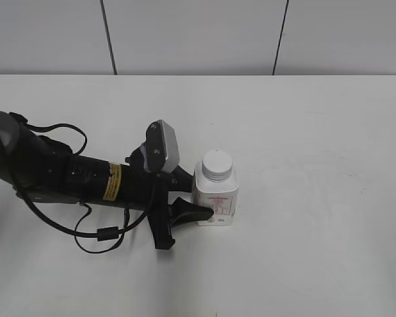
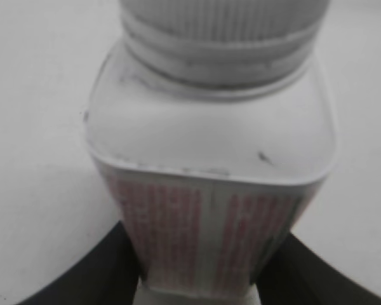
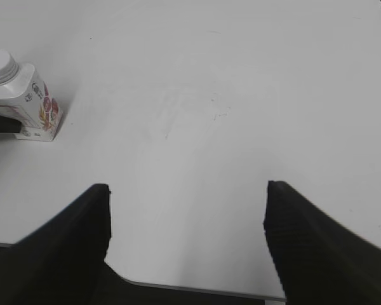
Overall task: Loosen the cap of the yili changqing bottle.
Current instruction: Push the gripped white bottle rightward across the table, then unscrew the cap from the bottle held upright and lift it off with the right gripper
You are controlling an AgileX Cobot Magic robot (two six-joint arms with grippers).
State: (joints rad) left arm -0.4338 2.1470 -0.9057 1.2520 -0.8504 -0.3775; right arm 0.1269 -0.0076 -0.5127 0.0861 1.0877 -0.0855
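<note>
**Left pincer clamped on bottle body, right pincer idle and wide open**

Left to right, exterior view: left arm (image 1: 72, 178) lies low across the worktop (image 1: 317, 132), black housing, yellow label, loose black cable looping under it. Grey wrist camera block (image 1: 162, 146) sits at about 10 o'clock from the bottle. Nothing else on the worktop near the bottle; white wall panels with dark seams behind.

The yili changqing bottle (image 1: 215, 198) stands upright just right of centre. White plastic, squarish body, sloped shoulders, red-pink print on the label. The cap (image 1: 218, 163) is on the neck: round, white, ribbed rim, flat top.

Left pincer (image 1: 199, 197) comes in from 9 o'clock. One black finger (image 1: 188, 211) touches the bottle's near side low down, the other is mostly hidden behind it. Left wrist view confirms: black fingers (image 2: 95, 273) pressed on both sides of the labelled body (image 2: 197, 235), below the shoulders; cap (image 2: 228, 19) is clear of them.

Right pincer (image 3: 187, 238) is spread wide, holding nothing, over bare worktop. From it the bottle (image 3: 32, 105) sits at 10 o'clock, well apart. This arm doesn't show in the exterior view.
</note>
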